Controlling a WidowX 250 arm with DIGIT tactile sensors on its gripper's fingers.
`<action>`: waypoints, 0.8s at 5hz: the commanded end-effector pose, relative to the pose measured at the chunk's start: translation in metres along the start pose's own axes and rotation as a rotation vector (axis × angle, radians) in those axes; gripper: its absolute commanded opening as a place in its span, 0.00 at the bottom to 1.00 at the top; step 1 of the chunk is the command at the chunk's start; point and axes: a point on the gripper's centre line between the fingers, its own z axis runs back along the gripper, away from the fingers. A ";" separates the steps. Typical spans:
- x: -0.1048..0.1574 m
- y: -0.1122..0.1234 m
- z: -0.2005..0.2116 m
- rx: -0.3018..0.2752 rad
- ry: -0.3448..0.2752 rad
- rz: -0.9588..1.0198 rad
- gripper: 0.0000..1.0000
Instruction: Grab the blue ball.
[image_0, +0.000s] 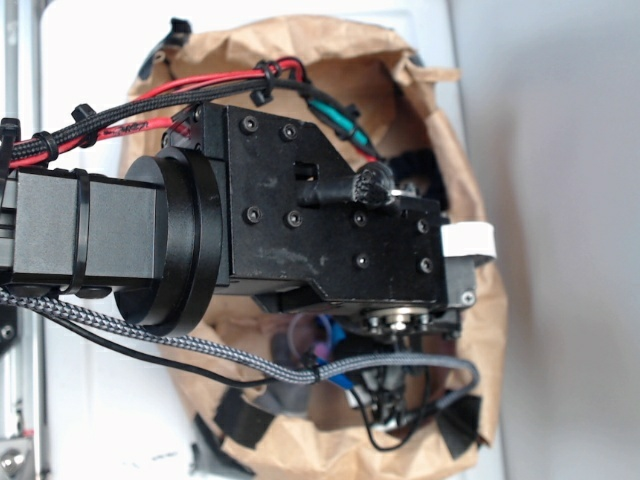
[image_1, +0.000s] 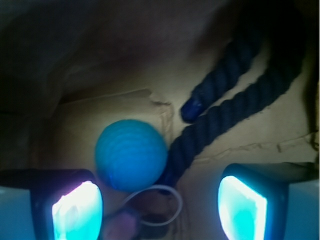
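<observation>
Blue ball (image_1: 131, 154) on the floor of the brown paper bag (image_0: 470, 180), touching the dark rope (image_1: 235, 107), nearer the left-hand pad. Tool (image_1: 160, 205) spread open, empty, just above. Approach step, by the look; next: shift toward the ball, lower, close without pinching rope.

Matt ribbed blue ball (image_1: 131, 155), braided rope (image_1: 225, 112)

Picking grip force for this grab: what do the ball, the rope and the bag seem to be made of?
The blue ball looks like matte rubber or foam: faint ridged rings, no shine. The dark rope seems to be twisted fibre, with thick spiralling strands and a slightly fuzzy surface. The bag looks like brown paper, creased and crumpled at its rim.
</observation>
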 end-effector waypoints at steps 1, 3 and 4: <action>-0.004 -0.010 0.030 -0.069 -0.105 -0.070 1.00; -0.005 -0.027 0.006 -0.062 -0.137 -0.013 1.00; -0.004 -0.030 -0.001 -0.041 -0.124 0.000 1.00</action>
